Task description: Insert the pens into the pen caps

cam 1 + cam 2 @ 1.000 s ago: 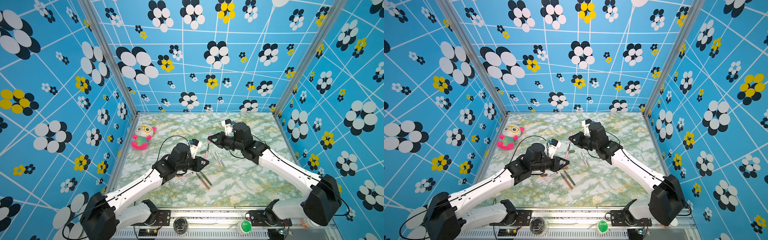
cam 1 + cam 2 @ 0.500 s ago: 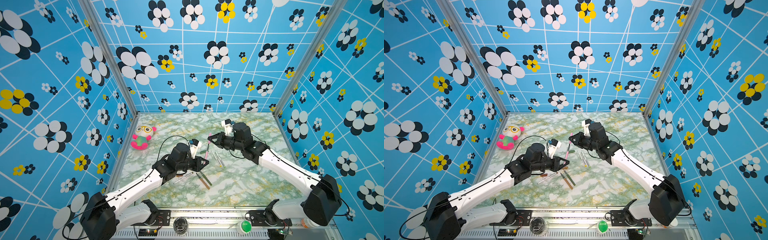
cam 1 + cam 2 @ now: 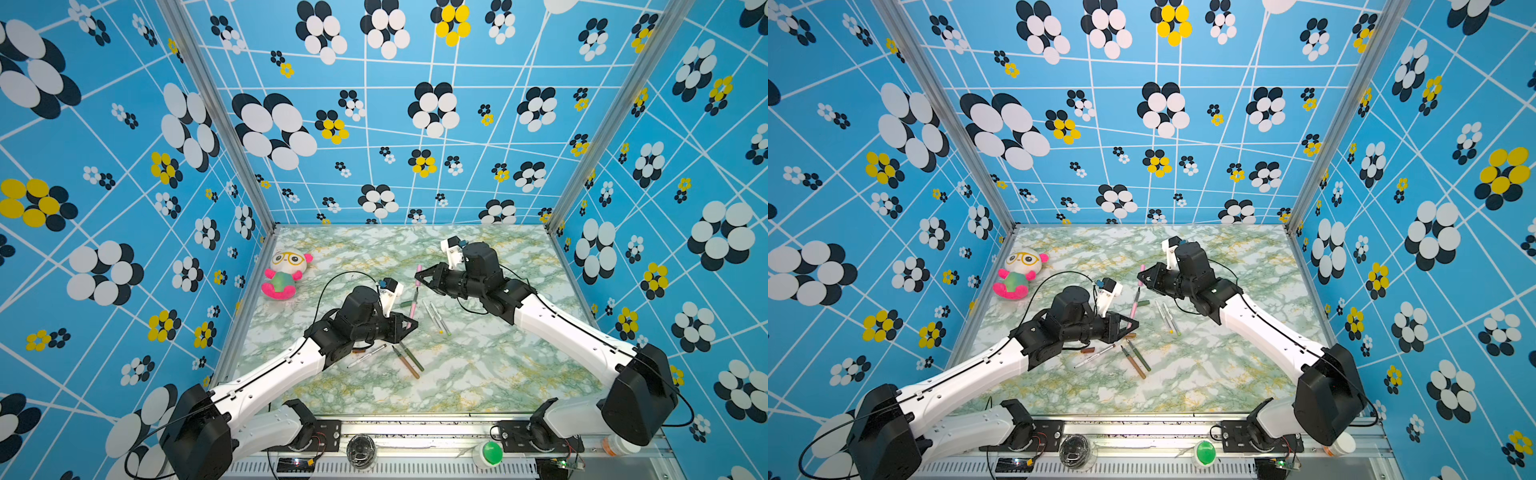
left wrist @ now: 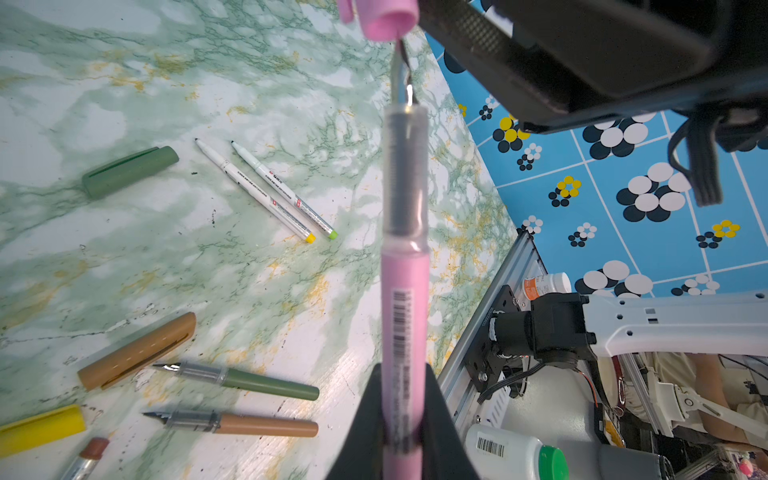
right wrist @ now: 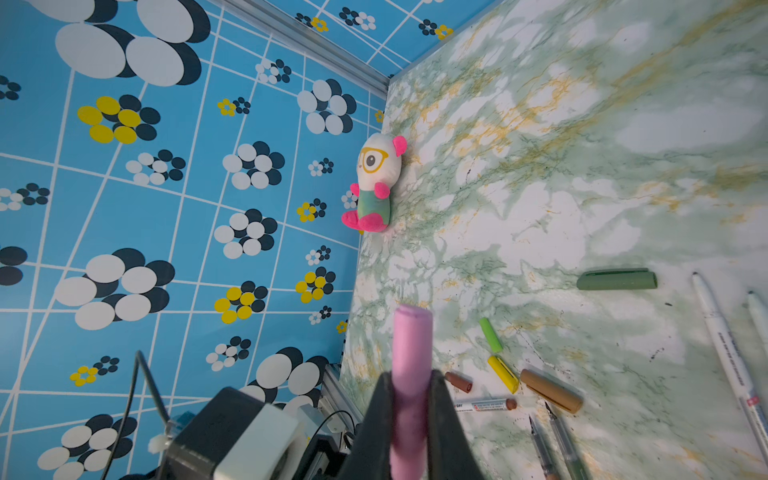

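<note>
Above marbled tabletop (image 3: 478, 374) | slim pink plastic pen (image 4: 405, 291) clamped at rear barrel by left gripper (image 4: 403, 386) | stubby pink cap (image 5: 411, 340) clamped by right gripper (image 5: 409, 386) | judged light, stiff, slick.

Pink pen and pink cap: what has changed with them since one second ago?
Nothing has visibly changed. The left tool stays shut on the pink pen and the right tool on the pink cap, with the nib at the cap's mouth. Everything on the table lies as before.

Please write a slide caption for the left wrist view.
Left gripper holds the pink pen, nib at the mouth of the pink cap; uncapped pens lie on the table.
</note>
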You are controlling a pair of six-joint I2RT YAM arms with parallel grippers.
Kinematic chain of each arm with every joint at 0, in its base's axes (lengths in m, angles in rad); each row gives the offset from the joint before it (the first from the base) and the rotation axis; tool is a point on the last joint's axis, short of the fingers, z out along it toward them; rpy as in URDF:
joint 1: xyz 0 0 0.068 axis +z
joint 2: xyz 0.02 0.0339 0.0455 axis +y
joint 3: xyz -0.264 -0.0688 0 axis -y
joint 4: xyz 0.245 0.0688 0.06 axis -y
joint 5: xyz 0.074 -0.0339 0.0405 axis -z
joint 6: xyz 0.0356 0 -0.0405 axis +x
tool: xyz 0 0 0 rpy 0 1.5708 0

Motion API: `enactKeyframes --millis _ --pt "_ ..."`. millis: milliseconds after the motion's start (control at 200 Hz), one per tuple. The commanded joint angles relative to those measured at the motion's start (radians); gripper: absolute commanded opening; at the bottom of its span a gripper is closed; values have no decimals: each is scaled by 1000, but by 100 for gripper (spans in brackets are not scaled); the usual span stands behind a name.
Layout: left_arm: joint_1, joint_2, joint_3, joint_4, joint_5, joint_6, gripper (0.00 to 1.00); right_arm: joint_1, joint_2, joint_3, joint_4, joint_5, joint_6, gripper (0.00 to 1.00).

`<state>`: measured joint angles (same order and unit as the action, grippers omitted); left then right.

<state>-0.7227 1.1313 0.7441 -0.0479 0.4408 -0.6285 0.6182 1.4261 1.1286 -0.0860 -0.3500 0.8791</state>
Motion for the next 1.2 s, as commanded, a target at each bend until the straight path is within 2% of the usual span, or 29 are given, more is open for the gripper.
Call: enactKeyframes --millis 0,565,840,1194 --pt "-10 -5 29 23 1 13 0 -6 10 20 -18 -5 -20 5" --pt "-10 5 29 47 -33 -9 0 -5 -29 -53 51 -54 38 3" --pt "-11 -8 19 44 -24 -8 0 -18 -51 -36 31 18 41 2" --pt "-11 -15 15 38 -27 -4 0 -28 -29 12 36 -24 52 2"
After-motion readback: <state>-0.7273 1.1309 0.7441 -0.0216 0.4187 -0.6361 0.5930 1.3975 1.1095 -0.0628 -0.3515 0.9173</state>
